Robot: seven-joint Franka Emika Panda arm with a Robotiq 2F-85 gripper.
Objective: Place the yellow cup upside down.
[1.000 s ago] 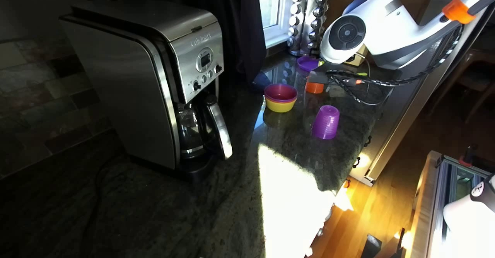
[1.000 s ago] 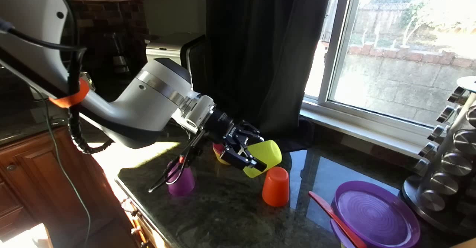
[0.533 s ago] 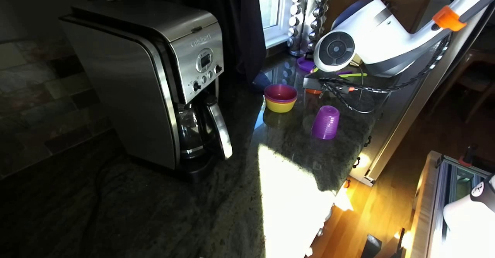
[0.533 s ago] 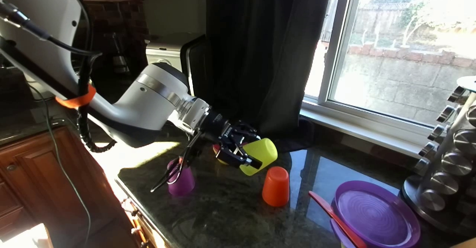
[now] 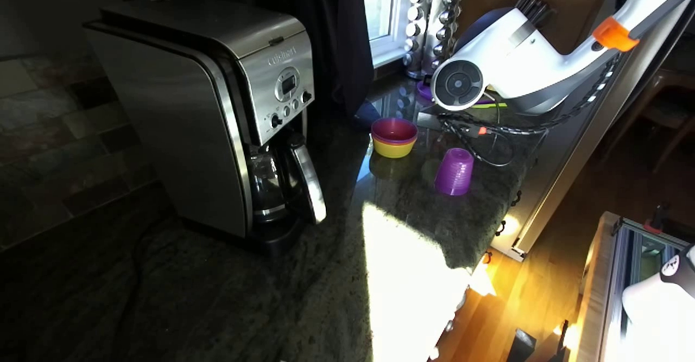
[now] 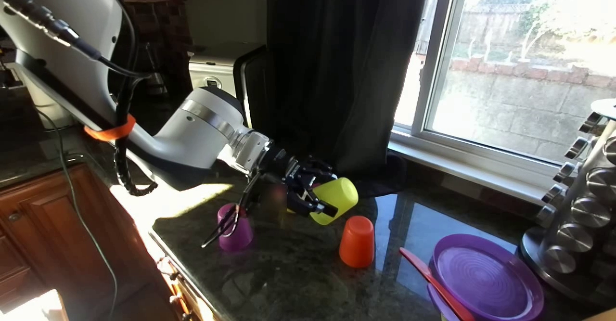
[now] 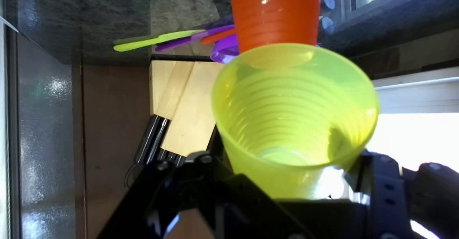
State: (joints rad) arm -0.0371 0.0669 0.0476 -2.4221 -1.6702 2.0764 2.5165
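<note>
The yellow cup is in my gripper, off the counter and tilted. Its base points up and away from the gripper, its open rim down and back toward it. In the wrist view the mouth of the yellow cup faces the camera, and the fingers of my gripper are shut on its sides. In an exterior view the arm hides the yellow cup and the gripper. The orange cup stands upside down on the counter close by the yellow cup; it also shows in the wrist view.
A purple cup stands upside down, with the arm's cable hanging against or in front of it. Stacked bowls are beside it. A purple plate, red knife, spice rack, knife block and coffee maker also show.
My arm and the held yellow cup have moved back from the orange cup toward the purple cup and bowls. The purple cup has shifted slightly. The grip on the yellow cup looks the same.
</note>
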